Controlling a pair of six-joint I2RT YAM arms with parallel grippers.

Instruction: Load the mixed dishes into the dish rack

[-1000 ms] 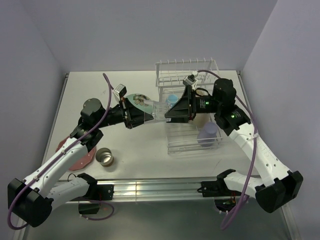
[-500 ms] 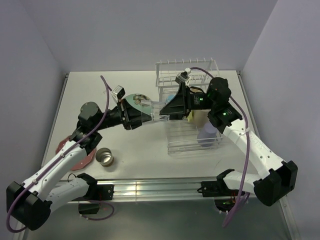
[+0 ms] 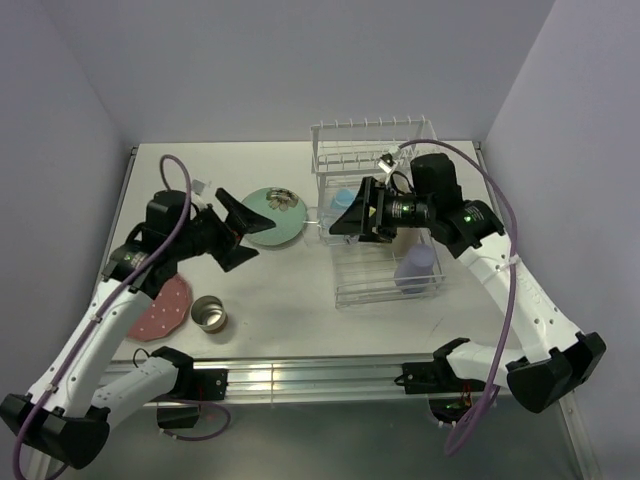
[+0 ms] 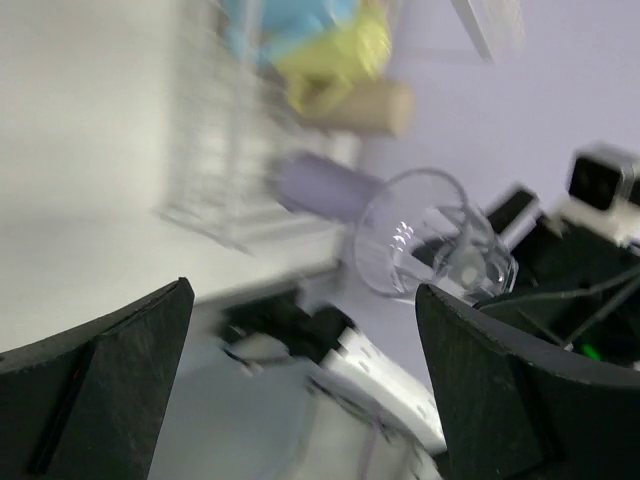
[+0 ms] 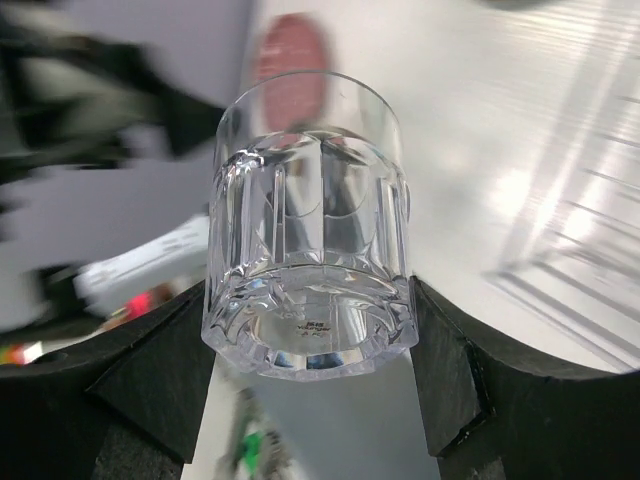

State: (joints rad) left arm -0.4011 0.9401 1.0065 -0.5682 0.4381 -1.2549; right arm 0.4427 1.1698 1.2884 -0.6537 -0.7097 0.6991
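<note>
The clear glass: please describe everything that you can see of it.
The clear glass is a faceted tumbler with a thick base, and it is empty. It lies sideways in the air, clamped near its base between the fingers of the right gripper, with its rim pointing away from the wrist. It hangs by the left side of the dish rack. Nothing else touches it.

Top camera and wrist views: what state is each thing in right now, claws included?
left gripper: open, empty.
clear glass: empty, held in the air.
right gripper: shut on the clear glass.
mint-green plate: flat on the table.
pink plate: flat on the table.
dish rack: partly loaded.
steel cup: upright, outside the dish rack.
lavender cup: in the dish rack's lower basket.
</note>
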